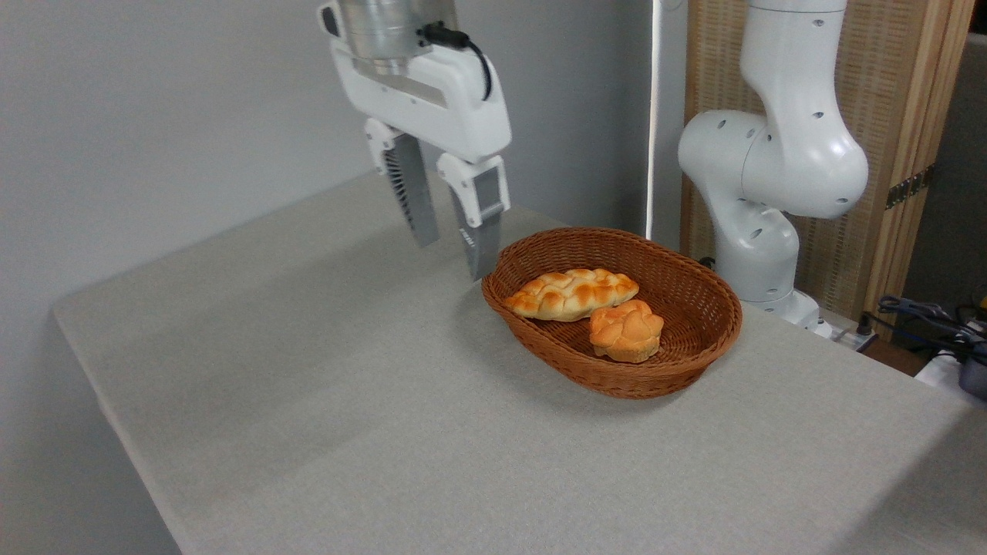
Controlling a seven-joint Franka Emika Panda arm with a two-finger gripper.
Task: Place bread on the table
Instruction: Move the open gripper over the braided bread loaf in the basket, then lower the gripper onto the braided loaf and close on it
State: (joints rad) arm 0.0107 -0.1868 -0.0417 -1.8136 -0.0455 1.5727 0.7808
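I see my hand (455, 258) hanging open and empty above the counter (347, 401), at ten o'clock from the wicker basket (663, 370). The braided bread (572, 294) lies inside the basket, touching the small round bun (626, 331) at its five o'clock.

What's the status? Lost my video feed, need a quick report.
Gripper open, empty, above table left of basket. Bread in basket, touching bun. Nothing blocking.
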